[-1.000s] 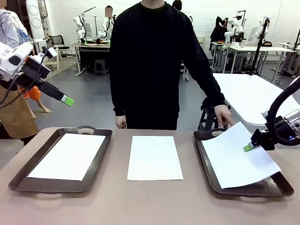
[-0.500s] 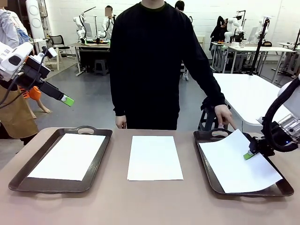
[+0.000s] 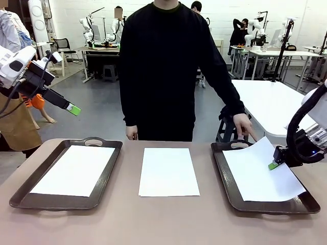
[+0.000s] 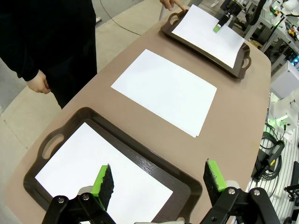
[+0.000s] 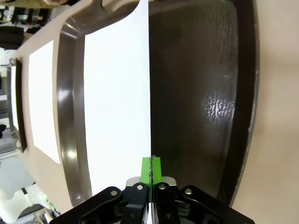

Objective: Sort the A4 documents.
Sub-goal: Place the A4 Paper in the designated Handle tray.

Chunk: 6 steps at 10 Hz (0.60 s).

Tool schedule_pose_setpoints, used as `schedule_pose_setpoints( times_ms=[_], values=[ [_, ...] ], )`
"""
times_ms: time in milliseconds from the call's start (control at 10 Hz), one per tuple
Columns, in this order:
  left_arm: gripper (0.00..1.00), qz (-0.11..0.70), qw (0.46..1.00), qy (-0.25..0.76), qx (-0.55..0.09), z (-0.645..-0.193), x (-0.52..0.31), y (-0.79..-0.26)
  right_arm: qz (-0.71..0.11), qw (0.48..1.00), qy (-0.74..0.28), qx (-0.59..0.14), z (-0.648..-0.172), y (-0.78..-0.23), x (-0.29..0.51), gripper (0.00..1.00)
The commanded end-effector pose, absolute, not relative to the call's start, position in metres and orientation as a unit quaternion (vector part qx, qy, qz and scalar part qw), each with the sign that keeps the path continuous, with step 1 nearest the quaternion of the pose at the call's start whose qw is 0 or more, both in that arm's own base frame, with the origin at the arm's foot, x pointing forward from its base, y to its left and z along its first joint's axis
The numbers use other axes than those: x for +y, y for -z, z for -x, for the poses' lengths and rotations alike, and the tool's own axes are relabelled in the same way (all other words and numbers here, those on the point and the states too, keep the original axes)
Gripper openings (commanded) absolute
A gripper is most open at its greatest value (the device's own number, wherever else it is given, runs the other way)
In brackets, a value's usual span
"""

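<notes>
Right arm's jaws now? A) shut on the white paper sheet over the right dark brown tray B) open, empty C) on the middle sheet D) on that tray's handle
A: the right gripper, jaws shut, pinches the white paper sheet above the dark brown tray.

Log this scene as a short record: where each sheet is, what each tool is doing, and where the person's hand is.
left sheet: flat in the left tray
middle sheet: flat on the bare table, between the trays
right sheet: over the right tray, one edge pinched by the right tool
left tool: open, up in the air, empty
right tool: shut on the right sheet
person's hand: finger at the right tray's far handle
</notes>
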<state>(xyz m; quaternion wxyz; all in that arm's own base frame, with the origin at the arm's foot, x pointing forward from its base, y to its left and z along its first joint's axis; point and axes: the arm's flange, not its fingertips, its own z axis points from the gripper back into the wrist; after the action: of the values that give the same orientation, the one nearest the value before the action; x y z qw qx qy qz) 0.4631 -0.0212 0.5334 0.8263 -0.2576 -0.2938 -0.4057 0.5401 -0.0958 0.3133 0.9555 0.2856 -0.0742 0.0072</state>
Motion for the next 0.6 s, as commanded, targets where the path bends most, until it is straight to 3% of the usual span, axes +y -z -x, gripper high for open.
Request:
schedule_pose_setpoints(
  times_ms=[0,500],
  values=[
    [1.0,0.255,0.826,0.409,-0.293,-0.4626,-0.0219,-0.5336,-0.292,0.952,0.012,-0.088,-0.5357,-0.3103,-0.0853,0.01],
    [1.0,0.255,0.826,0.409,-0.293,-0.4626,-0.0219,-0.5336,-0.29,0.954,0.009,-0.075,-0.5381,-0.3118,-0.0781,0.01]
  ],
)
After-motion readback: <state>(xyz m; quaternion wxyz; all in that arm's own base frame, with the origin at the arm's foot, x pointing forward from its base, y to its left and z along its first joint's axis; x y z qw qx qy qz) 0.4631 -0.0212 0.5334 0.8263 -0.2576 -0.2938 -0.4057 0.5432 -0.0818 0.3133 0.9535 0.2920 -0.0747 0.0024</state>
